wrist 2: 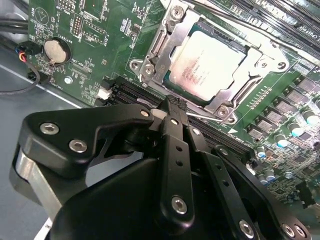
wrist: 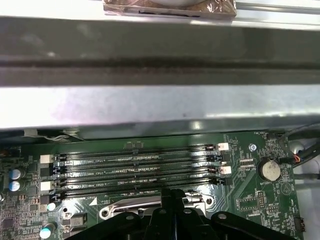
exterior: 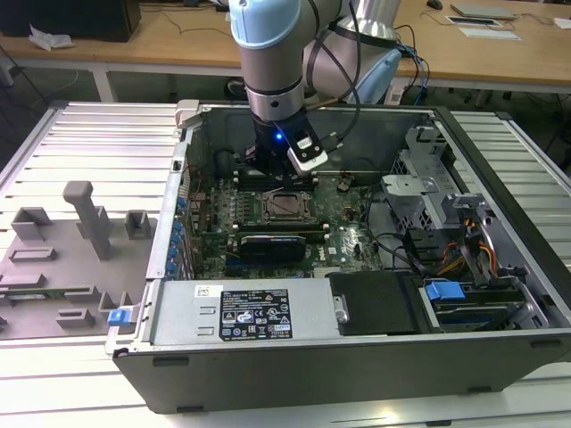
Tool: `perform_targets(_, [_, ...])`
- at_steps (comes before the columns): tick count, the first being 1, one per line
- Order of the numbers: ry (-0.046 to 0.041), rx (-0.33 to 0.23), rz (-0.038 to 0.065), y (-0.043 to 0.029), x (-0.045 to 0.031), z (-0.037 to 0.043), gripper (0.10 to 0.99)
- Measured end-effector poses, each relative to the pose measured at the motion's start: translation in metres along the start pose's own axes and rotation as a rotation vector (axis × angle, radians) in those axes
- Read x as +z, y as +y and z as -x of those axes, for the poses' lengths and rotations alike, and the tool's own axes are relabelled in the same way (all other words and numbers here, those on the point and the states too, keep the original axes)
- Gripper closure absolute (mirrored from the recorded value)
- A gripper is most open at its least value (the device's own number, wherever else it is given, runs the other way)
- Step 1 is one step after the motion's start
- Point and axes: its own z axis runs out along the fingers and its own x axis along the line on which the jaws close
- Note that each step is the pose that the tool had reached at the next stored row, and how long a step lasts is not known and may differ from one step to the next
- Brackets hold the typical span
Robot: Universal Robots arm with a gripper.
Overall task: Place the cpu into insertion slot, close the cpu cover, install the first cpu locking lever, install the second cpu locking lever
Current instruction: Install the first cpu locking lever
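The cpu (wrist 2: 207, 65) lies silver side up in the insertion slot (exterior: 287, 207) on the green board. The cpu cover (wrist 2: 165, 35) is down flat over it, framing the chip through its window. A thin metal locking lever (wrist 2: 207, 116) runs along the socket edge nearest my gripper. My gripper (wrist 2: 172, 106) is shut, with nothing visible between its black fingers. Its tips sit right at that socket edge beside the lever. In the first wrist view the gripper (wrist: 170, 196) is over the cover's edge (wrist: 127, 206), just short of the memory slots. In the exterior view the gripper (exterior: 272, 169) reaches down inside the case behind the socket.
Several long memory slots (wrist: 135, 170) lie past the socket, with the grey case wall (wrist: 160, 105) behind them. A coin battery (wrist 2: 55, 50) sits on the board. A black graphics card (exterior: 277, 242), the power supply (exterior: 241, 312) and a drive cage (exterior: 419, 192) surround the socket. A grey fixture tray (exterior: 62, 259) lies outside the case.
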Motion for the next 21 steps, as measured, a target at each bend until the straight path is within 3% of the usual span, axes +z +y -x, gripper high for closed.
perform_targets(6, [-0.0019, 0.007, -0.012, 0.0068, 0.0015, 0.0005, 0.980])
perform_targets(9, [-0.0059, 0.028, -0.024, 0.0095, 0.0028, 0.0024, 0.980])
perform_targets(21, [-0.0154, 0.085, -0.040, 0.0142, 0.0047, 0.0022, 0.980])
